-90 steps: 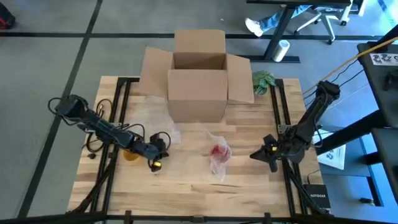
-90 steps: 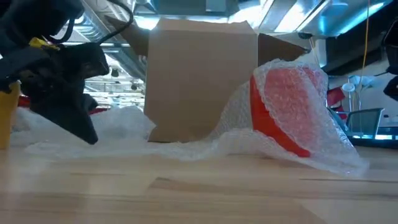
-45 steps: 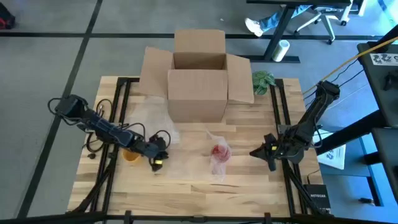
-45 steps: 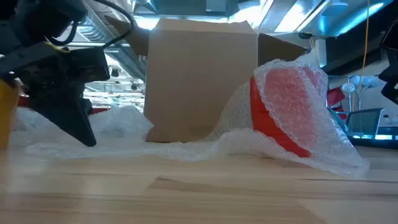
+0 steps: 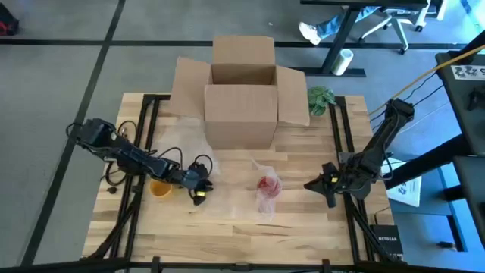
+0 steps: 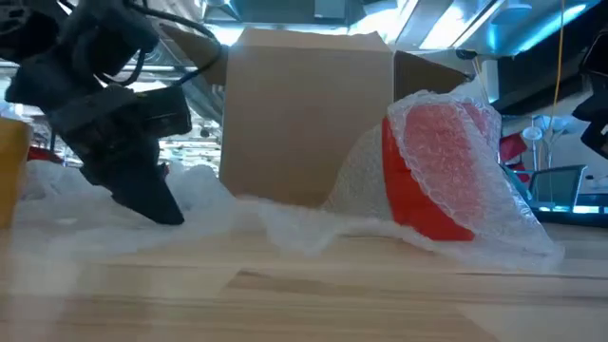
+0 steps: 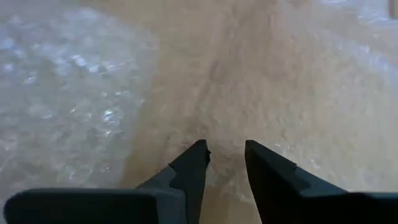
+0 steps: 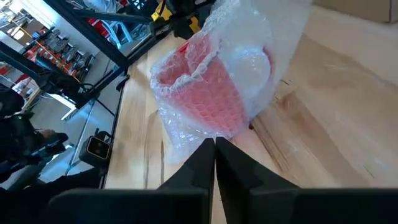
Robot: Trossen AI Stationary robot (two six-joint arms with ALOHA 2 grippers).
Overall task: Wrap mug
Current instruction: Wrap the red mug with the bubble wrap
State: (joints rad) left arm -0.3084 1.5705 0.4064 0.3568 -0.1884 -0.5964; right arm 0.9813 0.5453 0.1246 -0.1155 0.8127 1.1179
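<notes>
A red mug [image 5: 267,184] lies tilted on the table in front of the box, loosely covered by a clear bubble wrap sheet [image 6: 285,223] that spreads left over the wood. My left gripper [image 5: 198,189] is low on the sheet's left part, left of the mug [image 6: 432,180], with its fingers nearly together on the wrap. My right gripper [image 5: 312,187] waits shut near the table's right edge. It points at the wrapped mug [image 8: 205,93] and touches nothing. My left gripper comes at the bubble wrap slanting down from the table's left. Its fingertips [image 7: 200,152] stand a narrow gap apart, with wrap [image 7: 217,177] between them. One layer or several, I cannot tell. The sheet stays on the table and rises in a slack ridge [image 6: 275,220] toward the mug.
An open cardboard box [image 5: 242,91] stands at the table's far middle, right behind the mug. A yellow cup [image 5: 159,187] sits beside my left arm. A green object [image 5: 320,97] lies at the far right. Bare wood runs along the near edge.
My left gripper has moved toward the table's right, toward the mug, staying low. The left part of the bubble wrap has gone with it and bunched into a ridge between the gripper and the mug. The mug has stayed where it was.
</notes>
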